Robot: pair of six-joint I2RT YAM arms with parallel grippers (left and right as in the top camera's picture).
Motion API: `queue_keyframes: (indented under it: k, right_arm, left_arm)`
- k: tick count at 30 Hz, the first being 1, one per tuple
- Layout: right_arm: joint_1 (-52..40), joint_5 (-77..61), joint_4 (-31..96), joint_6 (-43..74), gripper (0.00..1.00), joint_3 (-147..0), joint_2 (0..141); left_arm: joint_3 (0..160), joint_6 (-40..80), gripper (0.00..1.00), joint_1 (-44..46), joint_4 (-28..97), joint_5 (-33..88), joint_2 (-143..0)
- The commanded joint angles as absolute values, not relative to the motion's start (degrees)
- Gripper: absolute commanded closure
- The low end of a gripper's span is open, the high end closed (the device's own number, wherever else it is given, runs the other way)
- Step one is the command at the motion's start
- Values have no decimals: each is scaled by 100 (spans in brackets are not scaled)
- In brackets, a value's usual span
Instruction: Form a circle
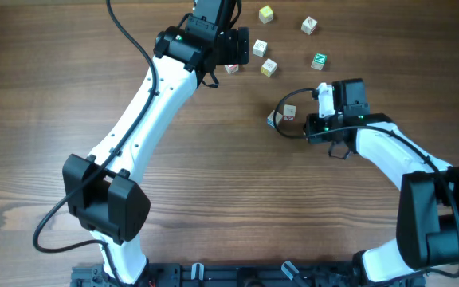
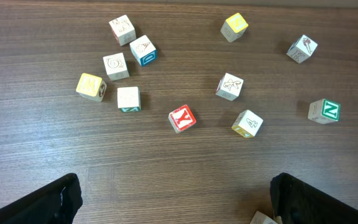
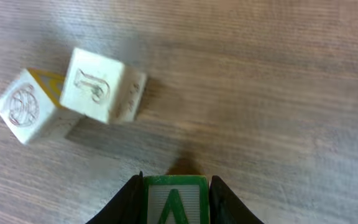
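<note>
My right gripper [image 3: 176, 200] is shut on a green-faced letter cube [image 3: 175, 194] marked A, held just above the wood. Ahead of it lie two pale cubes touching each other, one marked J [image 3: 98, 85] and one with a round drawing [image 3: 27, 106]. From overhead these two cubes [image 1: 290, 112] lie left of the right gripper [image 1: 315, 118], which hides the green cube. My left gripper [image 2: 179, 205] is open above scattered cubes, among them a red Y cube [image 2: 182, 118]. No circle of cubes shows in any view.
Loose cubes lie at the far middle of the table: a yellow one [image 1: 266, 13], a green N cube [image 1: 319, 60] and several pale ones [image 1: 309, 25]. Several more [image 2: 128, 98] lie under the left arm. A pale cube corner [image 2: 263, 218] shows beside the left gripper's right finger.
</note>
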State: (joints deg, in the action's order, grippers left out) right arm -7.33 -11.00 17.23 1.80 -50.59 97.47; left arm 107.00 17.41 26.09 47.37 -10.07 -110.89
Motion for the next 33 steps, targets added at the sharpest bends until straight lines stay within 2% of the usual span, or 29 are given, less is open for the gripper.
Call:
queue_keyframes:
  k: [1,13,17,33]
  right_arm:
    - [-720,-1304,1590,106,76,-5006,9848]
    - [-720,-1516,1382,110,69,-5006,9848]
    - [-720,-1514,1369,108,60,-5006,9848]
    - [-718,-1509,1413,261,59,-5155,9749]
  left_arm:
    - [10801,1691,0,2587,4729,-1057,-10960]
    - [10801,1691,0,2587,4729,-1057,-10960]
    - [10801,1691,0,2587,4729,-1057,-10960]
    - [10801,1691,0,2587,4729,-1057,-10960]
